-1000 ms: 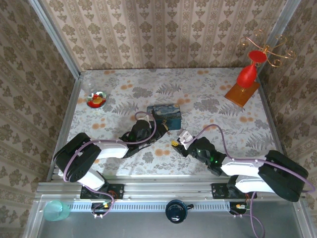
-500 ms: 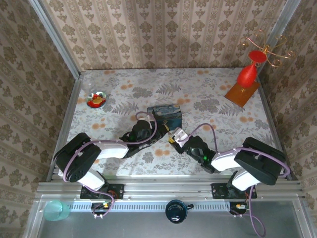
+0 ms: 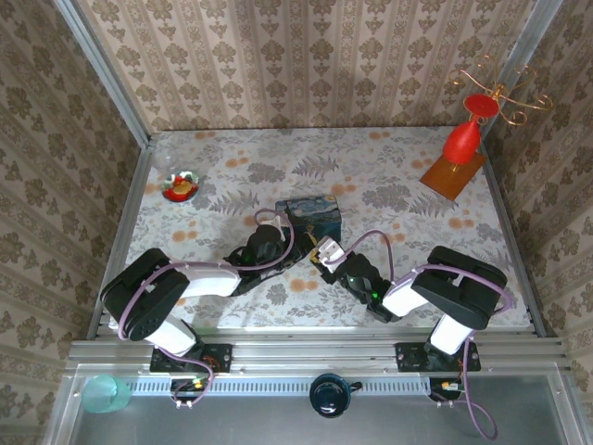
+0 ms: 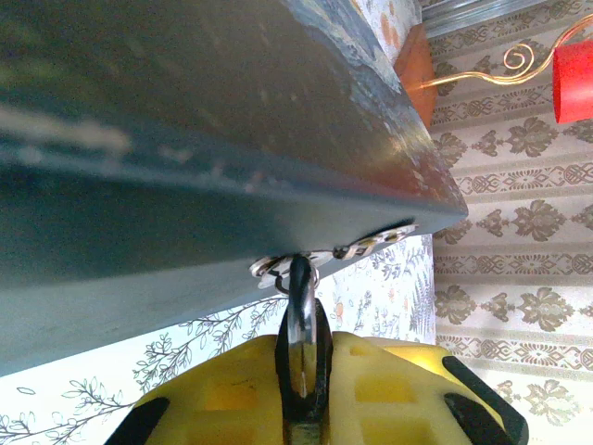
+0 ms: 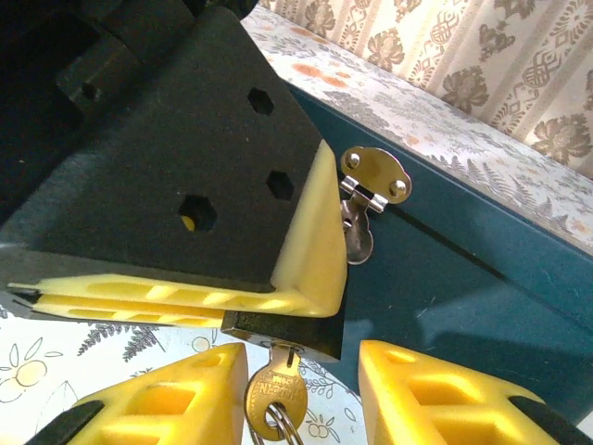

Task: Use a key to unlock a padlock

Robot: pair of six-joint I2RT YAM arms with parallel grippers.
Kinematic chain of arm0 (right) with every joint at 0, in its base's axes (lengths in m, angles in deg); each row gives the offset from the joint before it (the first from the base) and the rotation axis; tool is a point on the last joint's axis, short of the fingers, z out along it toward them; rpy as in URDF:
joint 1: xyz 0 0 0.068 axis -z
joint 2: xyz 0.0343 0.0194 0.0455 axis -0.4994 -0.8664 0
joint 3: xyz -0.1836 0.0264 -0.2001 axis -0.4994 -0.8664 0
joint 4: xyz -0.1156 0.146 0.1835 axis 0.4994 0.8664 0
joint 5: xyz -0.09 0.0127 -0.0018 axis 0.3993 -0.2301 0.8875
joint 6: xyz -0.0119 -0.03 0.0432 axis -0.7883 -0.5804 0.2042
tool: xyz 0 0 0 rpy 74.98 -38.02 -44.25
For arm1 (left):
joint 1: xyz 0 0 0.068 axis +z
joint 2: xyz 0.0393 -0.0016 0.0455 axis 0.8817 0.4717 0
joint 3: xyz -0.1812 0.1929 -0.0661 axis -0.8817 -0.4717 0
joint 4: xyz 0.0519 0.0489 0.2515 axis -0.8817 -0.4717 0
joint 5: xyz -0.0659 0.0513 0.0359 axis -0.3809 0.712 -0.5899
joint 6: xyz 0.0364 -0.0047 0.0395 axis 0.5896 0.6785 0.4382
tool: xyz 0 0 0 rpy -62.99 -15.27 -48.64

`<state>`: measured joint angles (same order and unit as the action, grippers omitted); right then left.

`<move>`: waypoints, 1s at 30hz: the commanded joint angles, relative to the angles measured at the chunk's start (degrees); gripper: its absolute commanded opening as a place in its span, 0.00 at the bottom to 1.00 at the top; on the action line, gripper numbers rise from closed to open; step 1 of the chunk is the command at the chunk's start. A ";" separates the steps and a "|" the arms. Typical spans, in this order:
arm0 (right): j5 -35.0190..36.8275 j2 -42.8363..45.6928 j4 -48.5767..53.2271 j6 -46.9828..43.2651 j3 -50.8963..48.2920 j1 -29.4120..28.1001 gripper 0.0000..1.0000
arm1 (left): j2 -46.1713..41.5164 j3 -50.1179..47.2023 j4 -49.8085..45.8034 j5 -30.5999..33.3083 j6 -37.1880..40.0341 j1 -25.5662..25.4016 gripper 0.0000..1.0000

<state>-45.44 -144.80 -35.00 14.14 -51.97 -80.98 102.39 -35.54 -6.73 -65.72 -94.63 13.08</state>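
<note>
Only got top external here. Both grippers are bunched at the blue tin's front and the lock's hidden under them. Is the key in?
Observer: Yes, the right wrist view shows the key seated in the underside of the padlock.
Operator: Right gripper on it?
Observer: No, the right gripper is open, jaws either side of the key's head.
Operator: Left?
Observer: The left gripper is shut on the padlock, which hangs from the hasp on the blue tin.
</note>
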 commanded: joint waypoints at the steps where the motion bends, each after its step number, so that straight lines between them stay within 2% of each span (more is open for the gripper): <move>1: 4.81 -1.08 -5.41 -1.39 0.19 -1.16 0.38 | -0.73 2.07 2.22 -0.48 1.50 -0.44 0.00; 12: 10.97 -2.29 -6.05 -0.73 -0.45 -3.98 0.32 | -0.83 1.39 3.36 -0.83 1.26 0.13 0.00; 22: 13.53 -2.03 -6.03 1.68 -0.24 -5.40 0.22 | -0.68 1.47 3.95 -1.28 1.39 0.36 0.00; 30: 15.37 -1.21 -5.85 8.31 0.92 -5.40 0.18 | -0.64 1.05 4.15 -1.36 1.22 0.18 0.00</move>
<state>-33.88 -146.53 -37.77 18.30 -52.23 -86.32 102.39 -35.46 -6.05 -65.96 -94.65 13.19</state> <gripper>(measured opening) 0.178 0.128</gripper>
